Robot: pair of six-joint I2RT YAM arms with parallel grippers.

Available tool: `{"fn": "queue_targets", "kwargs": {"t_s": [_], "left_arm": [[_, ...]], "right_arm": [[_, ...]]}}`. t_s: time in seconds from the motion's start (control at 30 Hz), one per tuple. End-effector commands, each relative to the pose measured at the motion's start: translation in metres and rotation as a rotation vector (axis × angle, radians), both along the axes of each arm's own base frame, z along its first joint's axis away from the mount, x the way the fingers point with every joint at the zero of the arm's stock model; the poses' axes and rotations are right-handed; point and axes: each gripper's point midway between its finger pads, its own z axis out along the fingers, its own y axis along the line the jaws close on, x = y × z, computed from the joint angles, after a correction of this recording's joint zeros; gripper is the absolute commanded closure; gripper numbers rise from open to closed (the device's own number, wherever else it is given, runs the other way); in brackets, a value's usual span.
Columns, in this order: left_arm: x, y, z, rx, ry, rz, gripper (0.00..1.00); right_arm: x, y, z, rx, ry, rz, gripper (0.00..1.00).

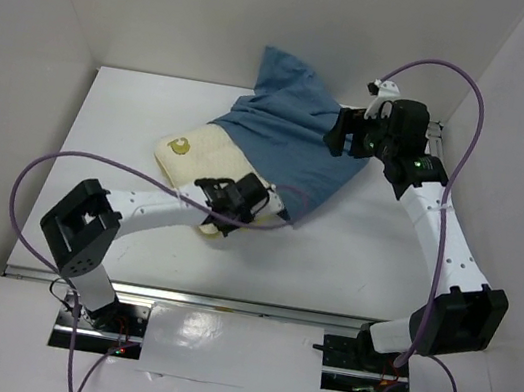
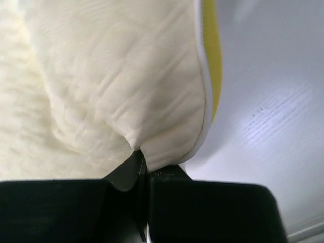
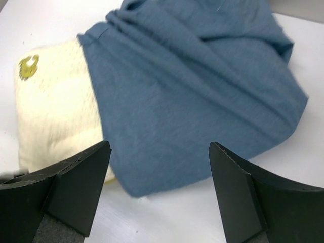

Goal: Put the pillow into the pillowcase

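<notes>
The cream pillow (image 1: 198, 157) lies mid-table, its right part inside the dusty-blue pillowcase (image 1: 292, 140); the end with the small yellow mark sticks out at the left. In the right wrist view the pillowcase (image 3: 192, 91) covers the pillow (image 3: 55, 106) up to its left third. My left gripper (image 1: 229, 213) is shut on the pillow's near edge; the left wrist view shows cream cloth (image 2: 116, 86) pinched between the jaws (image 2: 144, 162). My right gripper (image 1: 337, 131) is open and empty, above the pillowcase's right side (image 3: 159, 152).
White table (image 1: 136, 103) with white walls behind and at both sides. A purple cable (image 1: 75, 163) loops over the left arm and another arcs above the right arm. Bare table lies in front of the pillow and at the right.
</notes>
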Motion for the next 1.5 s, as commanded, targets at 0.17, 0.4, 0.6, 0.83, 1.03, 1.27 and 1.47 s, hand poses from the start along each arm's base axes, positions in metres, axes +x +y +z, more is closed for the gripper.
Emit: {"fn": "queue_targets", "kwargs": {"t_s": [0.17, 0.4, 0.6, 0.83, 1.03, 1.27, 1.47], "left_arm": [[0.089, -0.028, 0.177, -0.602, 0.004, 0.116, 1.0], [0.106, -0.049, 0.253, -0.772, 0.014, 0.039, 1.0], [0.094, -0.051, 0.264, -0.801, 0.022, 0.004, 1.0], [0.083, -0.045, 0.269, -0.805, 0.016, 0.001, 1.0], [0.08, -0.038, 0.262, -0.792, 0.023, 0.009, 1.0], [0.096, -0.033, 0.255, -0.762, -0.032, 0.056, 1.0], [0.14, -0.015, 0.277, -0.804, -0.137, 0.134, 1.0]], "right_arm": [[-0.027, 0.014, 0.005, 0.074, 0.021, 0.099, 0.16], [-0.016, 0.017, 0.006, 0.062, 0.009, 0.12, 0.17], [0.008, 0.015, -0.002, 0.012, -0.026, 0.064, 0.14], [0.045, 0.012, -0.015, -0.046, -0.066, 0.004, 0.23], [0.056, 0.028, -0.016, -0.042, -0.077, 0.05, 0.8], [-0.009, 0.13, 0.085, 0.119, -0.164, 0.43, 1.0], [-0.111, 0.216, 0.135, 0.291, -0.078, 0.795, 1.0]]}}
